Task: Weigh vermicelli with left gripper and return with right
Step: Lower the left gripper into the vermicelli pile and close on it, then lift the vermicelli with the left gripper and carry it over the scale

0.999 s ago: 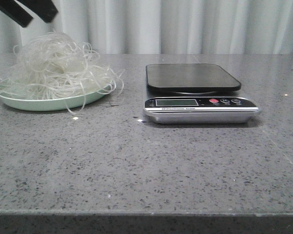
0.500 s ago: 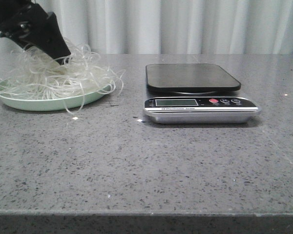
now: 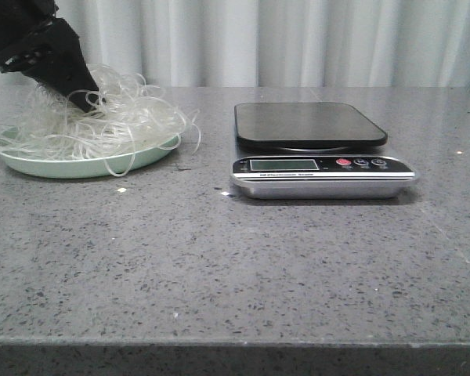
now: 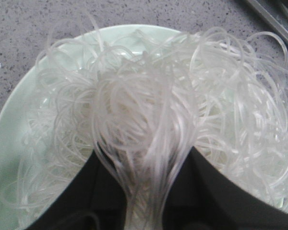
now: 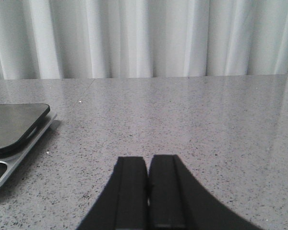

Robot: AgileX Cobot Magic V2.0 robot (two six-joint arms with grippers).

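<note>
So far, only the grasp is made — the left gripper (image 3: pixel 82 100) is pinched on a strand bundle of the vermicelli (image 3: pixel 102 121), which lies on the green plate (image 3: pixel 78 166) at far left. Weighing on the scale (image 3: pixel 309 125) and return remain — the right gripper (image 5: pixel 149 191), pressed together, holds nothing.

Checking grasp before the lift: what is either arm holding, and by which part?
The left gripper pinches the vermicelli by a central bundle of strands, still on the plate. The right gripper holds nothing.
</note>
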